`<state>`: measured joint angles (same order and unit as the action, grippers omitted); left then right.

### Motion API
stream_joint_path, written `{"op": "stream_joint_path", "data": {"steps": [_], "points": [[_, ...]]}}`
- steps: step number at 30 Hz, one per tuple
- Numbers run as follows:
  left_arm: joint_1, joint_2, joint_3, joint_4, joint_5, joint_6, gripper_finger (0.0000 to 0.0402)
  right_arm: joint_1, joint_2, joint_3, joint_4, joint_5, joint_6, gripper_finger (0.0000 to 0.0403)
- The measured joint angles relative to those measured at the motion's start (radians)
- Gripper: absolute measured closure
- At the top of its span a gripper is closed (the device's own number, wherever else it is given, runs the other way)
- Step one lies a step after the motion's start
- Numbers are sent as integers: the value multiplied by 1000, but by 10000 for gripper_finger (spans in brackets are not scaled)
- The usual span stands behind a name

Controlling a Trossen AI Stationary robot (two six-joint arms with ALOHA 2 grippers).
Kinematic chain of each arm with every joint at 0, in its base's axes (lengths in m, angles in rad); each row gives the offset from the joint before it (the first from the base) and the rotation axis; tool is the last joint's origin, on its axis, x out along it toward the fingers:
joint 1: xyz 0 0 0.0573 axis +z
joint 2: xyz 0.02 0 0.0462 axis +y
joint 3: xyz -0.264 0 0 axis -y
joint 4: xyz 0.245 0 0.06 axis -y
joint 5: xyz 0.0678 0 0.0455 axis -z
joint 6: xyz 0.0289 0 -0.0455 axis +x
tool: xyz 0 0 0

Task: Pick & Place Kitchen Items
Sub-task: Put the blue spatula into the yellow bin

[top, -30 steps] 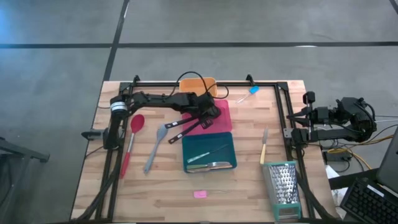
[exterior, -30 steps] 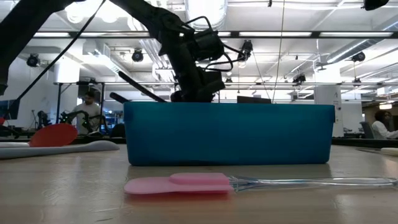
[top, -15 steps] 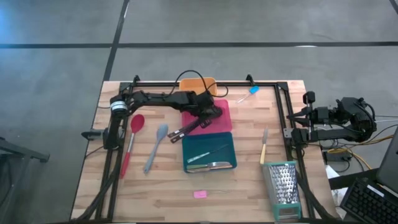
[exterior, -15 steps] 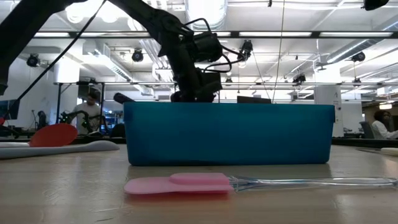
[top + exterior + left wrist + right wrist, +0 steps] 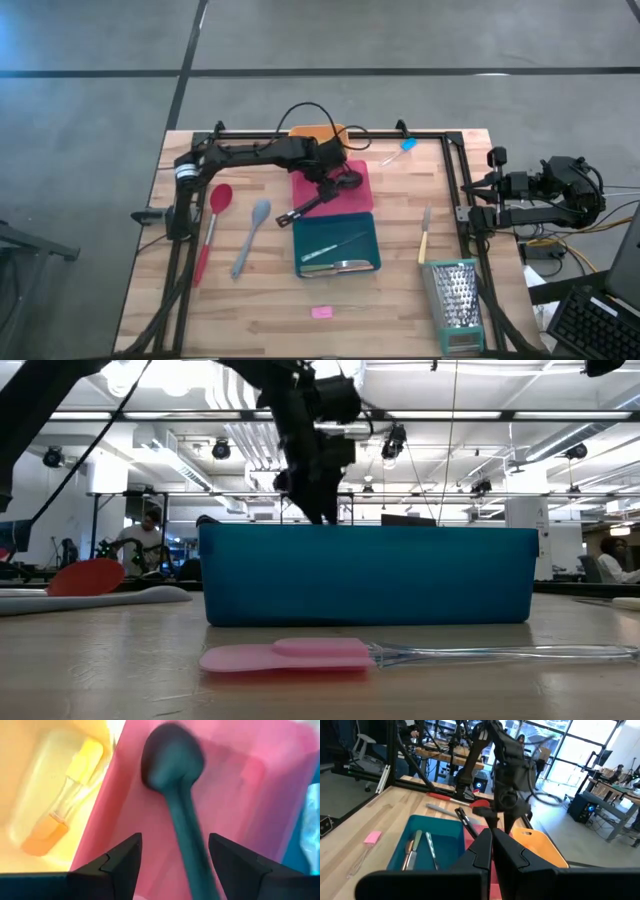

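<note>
My left gripper (image 5: 338, 174) hangs open over the pink tray (image 5: 358, 192); it also shows in the left wrist view (image 5: 175, 840) and the low view (image 5: 320, 500). A black spoon (image 5: 175, 775) lies below it. The spoon's bowl is in the pink tray, and its handle (image 5: 300, 209) sticks out over the tray's near left corner. The fingers stand on either side of the handle, above it. My right gripper (image 5: 494, 186) waits shut (image 5: 492, 845) just inside the table's right edge.
The orange tray (image 5: 318, 132) holds an orange brush (image 5: 65, 805). The teal tray (image 5: 337, 245) holds metal utensils. On the table lie a red spatula (image 5: 214, 215), a grey spoon (image 5: 250, 235), a yellow-handled knife (image 5: 424, 236), a pink piece (image 5: 322, 312) and a blue piece (image 5: 406, 146). The grater (image 5: 456, 300) stands near right.
My left gripper has risen and gone a little toward the table's far edge, above the pink tray. The black spoon has slid toward the far right, so its bowl lies deeper in the pink tray and less of its handle sticks out.
</note>
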<state>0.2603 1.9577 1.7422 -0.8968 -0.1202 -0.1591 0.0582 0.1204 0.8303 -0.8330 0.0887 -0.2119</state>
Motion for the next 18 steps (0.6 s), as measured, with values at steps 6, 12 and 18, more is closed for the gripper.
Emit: {"op": "stream_joint_path", "data": {"steps": [6, 12, 18], "points": [[-102, -89, 4, 21, -53, 33, 168, 0, 0, 0, 0, 0, 1, 394], [-263, -223, -59, 195, -159, 100, 168, 0, 0, 0, 0, 0, 2, 394], [-414, -429, -272, 398, -170, 151, 168, 0, 0, 0, 0, 0, 1, 394]]}}
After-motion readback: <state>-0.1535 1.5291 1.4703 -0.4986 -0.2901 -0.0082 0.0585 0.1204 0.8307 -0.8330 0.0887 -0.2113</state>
